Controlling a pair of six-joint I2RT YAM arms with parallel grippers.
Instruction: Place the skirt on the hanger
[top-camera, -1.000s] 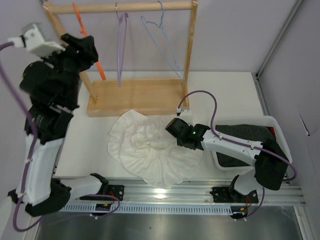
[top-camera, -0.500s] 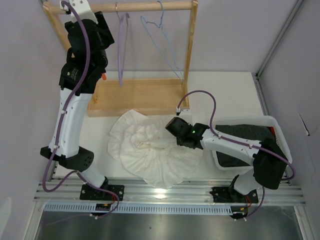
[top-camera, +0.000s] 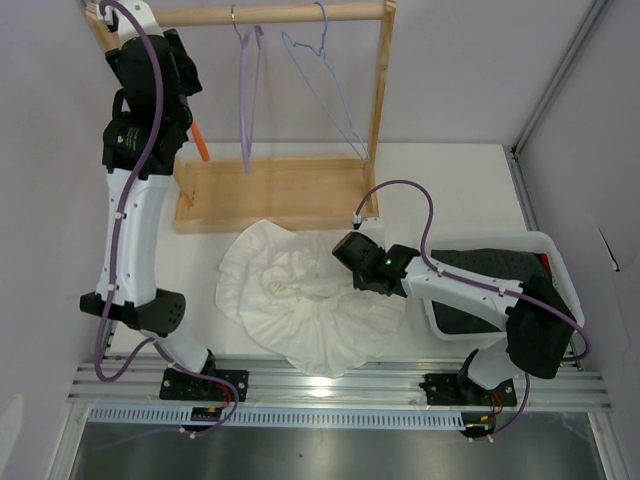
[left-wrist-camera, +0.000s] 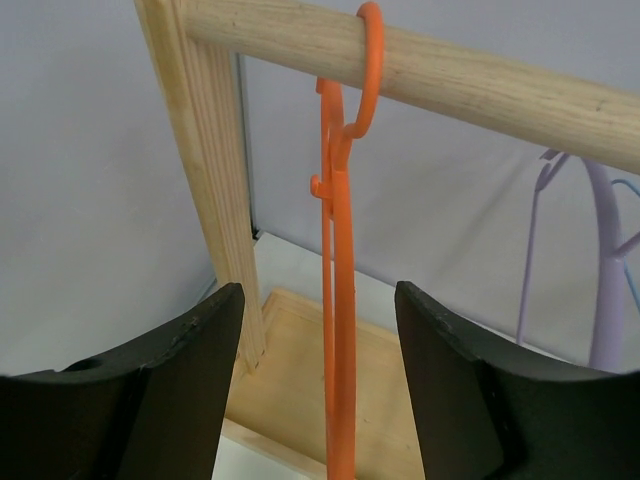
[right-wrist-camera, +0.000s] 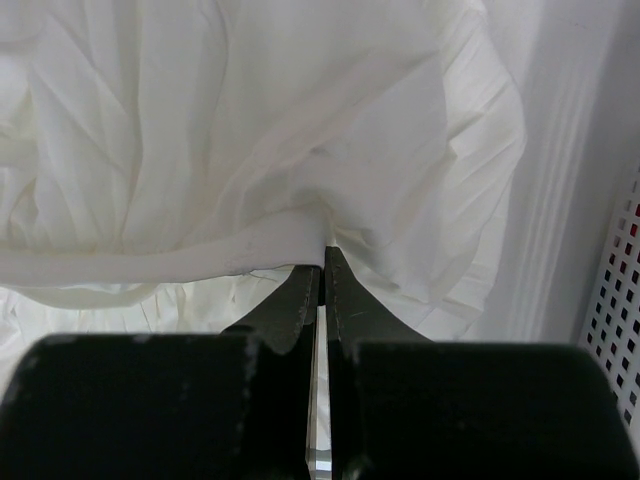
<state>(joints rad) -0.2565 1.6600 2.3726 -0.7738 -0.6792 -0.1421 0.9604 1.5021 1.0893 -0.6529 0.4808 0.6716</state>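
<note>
Spread wide, the left pincer (left-wrist-camera: 318, 300) is raised at the left end of the wooden clothes rack, its two black fingers (left-wrist-camera: 190, 380) standing either side of the orange hanger (left-wrist-camera: 343, 210) without touching it. That hanger hangs by its hook from the rod (left-wrist-camera: 480, 80), close to the left post (left-wrist-camera: 215, 180). Further right on the same rod hang a purple hanger (top-camera: 245, 90) and then a light blue wire hanger (top-camera: 330, 85), above the rack's wooden base (top-camera: 280, 190).

In front of the base the white skirt (top-camera: 290, 300) lies spread and crumpled on the table (top-camera: 450, 170), its ruffled hem reaching the near edge. The right pincer (right-wrist-camera: 322, 262) sits low at the skirt's right side with its jaws pressed together on a thick fold of the cloth. To the right stands a white basket (top-camera: 553, 250) holding a dark cloth (top-camera: 490, 265).
</note>
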